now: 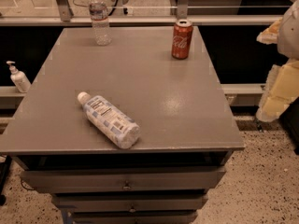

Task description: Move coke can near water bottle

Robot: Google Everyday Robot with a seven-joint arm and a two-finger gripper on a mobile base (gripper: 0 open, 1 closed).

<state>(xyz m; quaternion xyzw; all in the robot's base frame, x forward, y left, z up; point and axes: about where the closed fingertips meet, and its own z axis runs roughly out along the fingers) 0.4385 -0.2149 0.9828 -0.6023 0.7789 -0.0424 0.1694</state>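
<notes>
The coke can (181,39), red with white script and a silver top, stands upright near the far right edge of the grey tabletop (159,92). The water bottle (99,17), slim and clear with a white cap, stands upright at the far left of the same tabletop, well apart from the can. My gripper (276,90) shows as a pale yellow-white shape at the right edge of the view, off the table's right side, lower and to the right of the can, holding nothing that I can see.
A fatter bottle with a white-and-blue label (110,120) lies on its side at the front left of the tabletop. A small white pump dispenser (17,77) stands on a ledge to the left. Drawers (126,180) sit below the tabletop. A speckled floor lies to the right.
</notes>
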